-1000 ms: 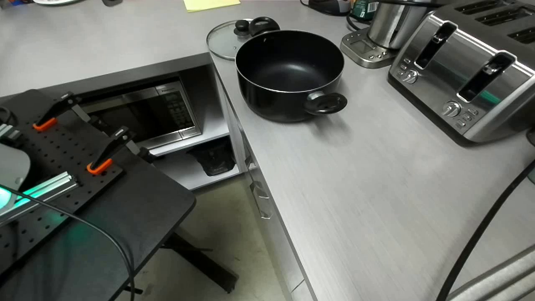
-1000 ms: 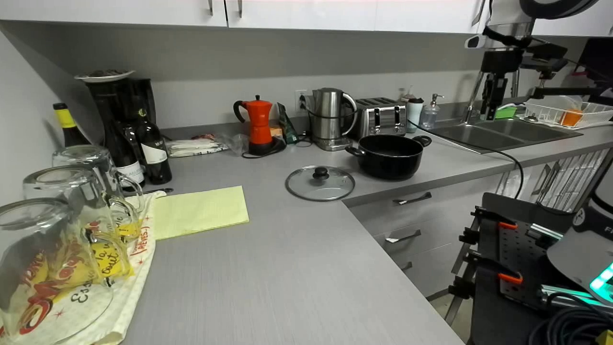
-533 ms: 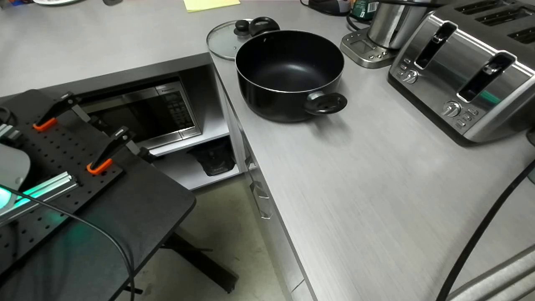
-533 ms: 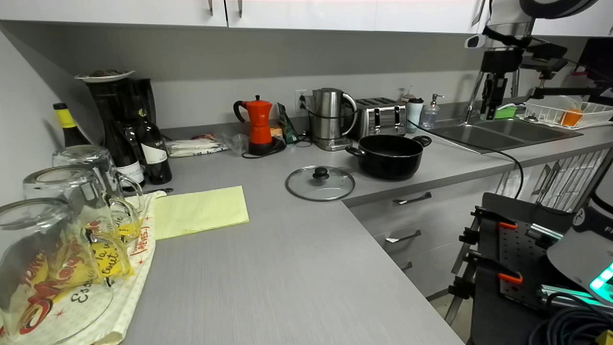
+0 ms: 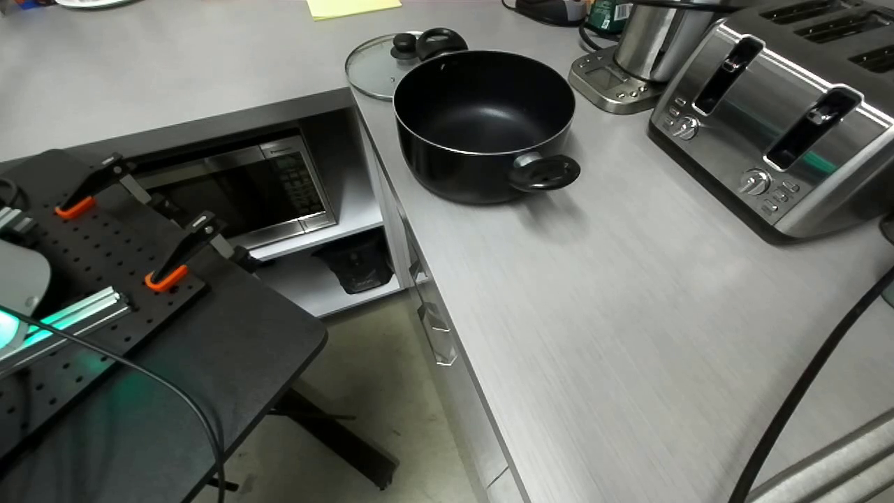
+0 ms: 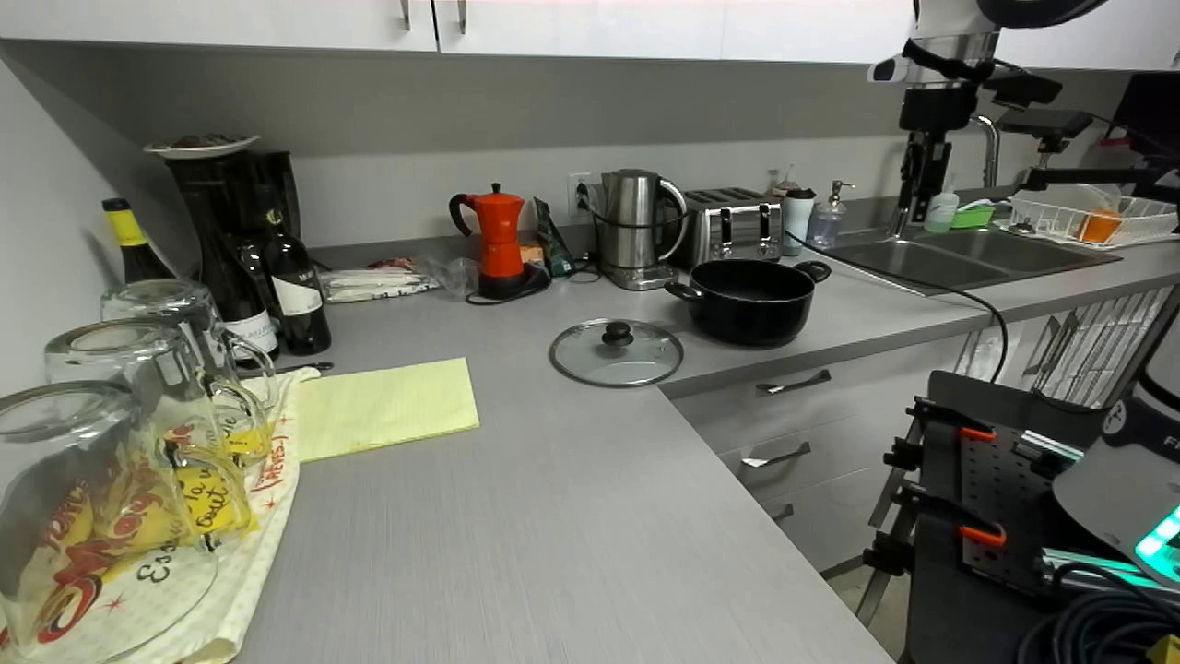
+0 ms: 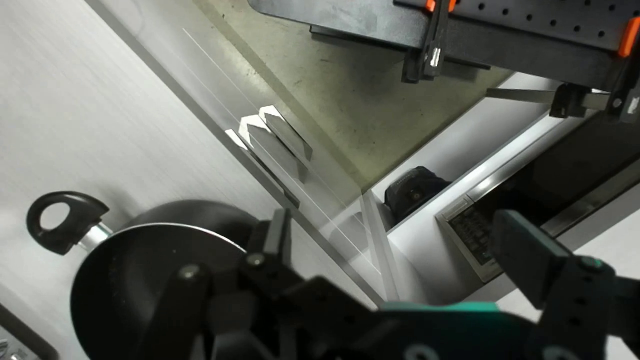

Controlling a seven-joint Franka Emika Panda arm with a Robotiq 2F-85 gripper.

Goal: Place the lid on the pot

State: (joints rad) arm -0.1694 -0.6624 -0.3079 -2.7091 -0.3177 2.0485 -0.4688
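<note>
Claw (image 7: 395,230): wide, holding nothing. Pot (image 6: 751,314): near the front edge of the counter (image 6: 516,516). Lid (image 6: 616,358): flat at the counter's inner corner, beside the pot. Likely light, rigid, slippery, fragile; grip by the knob (image 6: 618,332). Clearance from the pot's handle (image 5: 441,35) is hard to judge.

Glass mugs (image 6: 88,507) stand near left on a cloth (image 6: 240,564); far, a steel kettle (image 6: 629,205) stands left of a toaster (image 6: 745,232).

We see a kitchen: sink (image 6: 1023,250), toaster (image 6: 745,232), kettle (image 6: 631,198), cupboards (image 6: 581,28) and, half hidden behind bottles (image 6: 295,267), what seems a coffee maker (image 6: 235,171).
</note>
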